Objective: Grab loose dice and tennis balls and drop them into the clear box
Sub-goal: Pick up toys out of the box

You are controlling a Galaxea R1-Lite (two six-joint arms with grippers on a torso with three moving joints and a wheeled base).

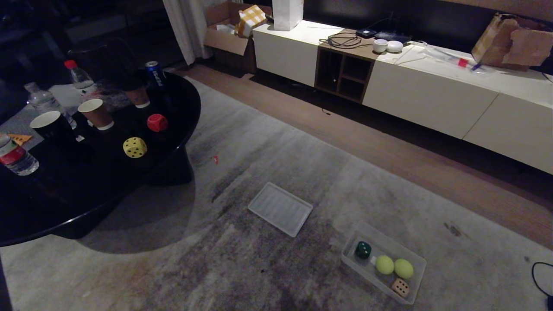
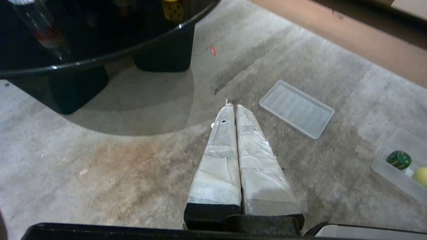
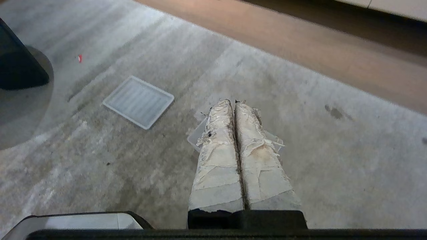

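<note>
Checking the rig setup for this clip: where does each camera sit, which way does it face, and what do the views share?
Head view: up on the head, looking down over the rug, black table and clear box; no arm shows.
Left wrist view: behind the shut left gripper, facing the rug and table.
Right wrist view: behind the shut right gripper, which hides most of the box.
Shared: the ribbed panel lies in all three.

— Where is my head camera looking?
— From high up, down over the rug [image 1: 242, 268] and black tabletop [image 1: 86, 181].
— And my wrists?
— Lower, each facing forward past its fingers; all three share the ribbed panel [image 1: 280, 209].
</note>
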